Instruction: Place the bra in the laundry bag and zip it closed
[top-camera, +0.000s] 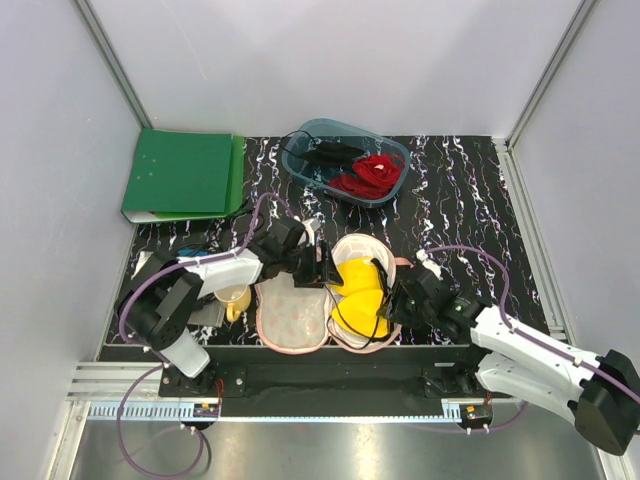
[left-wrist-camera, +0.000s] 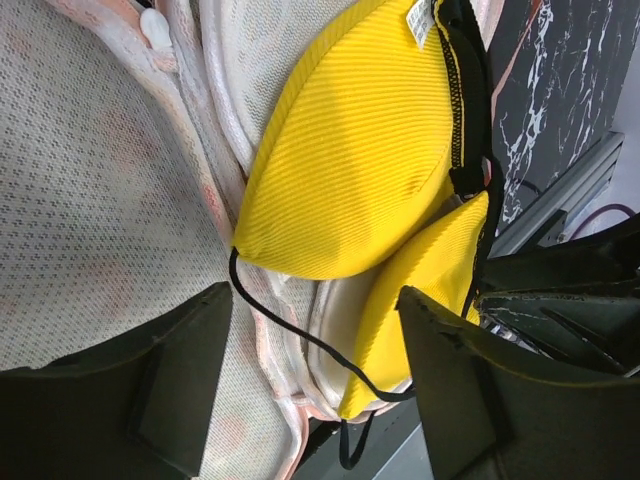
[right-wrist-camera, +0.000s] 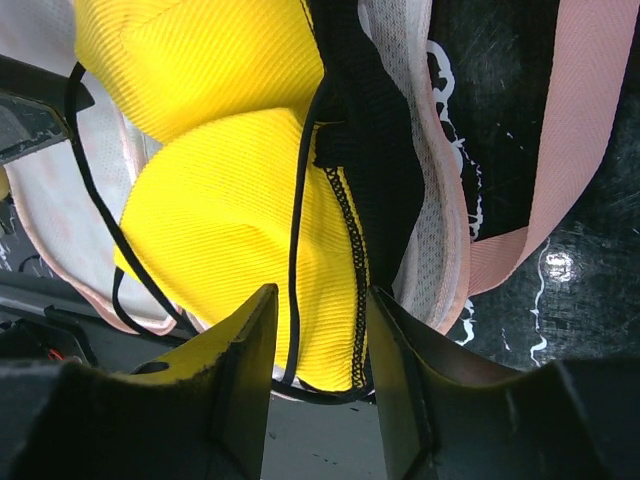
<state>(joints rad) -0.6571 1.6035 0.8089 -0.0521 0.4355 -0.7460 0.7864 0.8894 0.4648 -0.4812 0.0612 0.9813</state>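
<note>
Top view: the bra (top-camera: 358, 288) lay in the right half of the open laundry bag (top-camera: 290, 318). Insertion appeared nearly complete; folding shut and zipping remained. Its long axis ran near-to-far, one cup beyond the other.

Left wrist view: the left gripper (left-wrist-camera: 315, 390) stood wide above the bag's fold, holding nothing.

Right wrist view: the right gripper (right-wrist-camera: 320, 380) stood narrow around the bra's cup edge; a firm pinch could not be confirmed.

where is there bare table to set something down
Bare: black marbled tabletop right of the blue-grey plastic tub, up to the right edge. Crowded: near centre, with peach-pink laundry bag, yellow padded bra, left gripper, right gripper.
</note>
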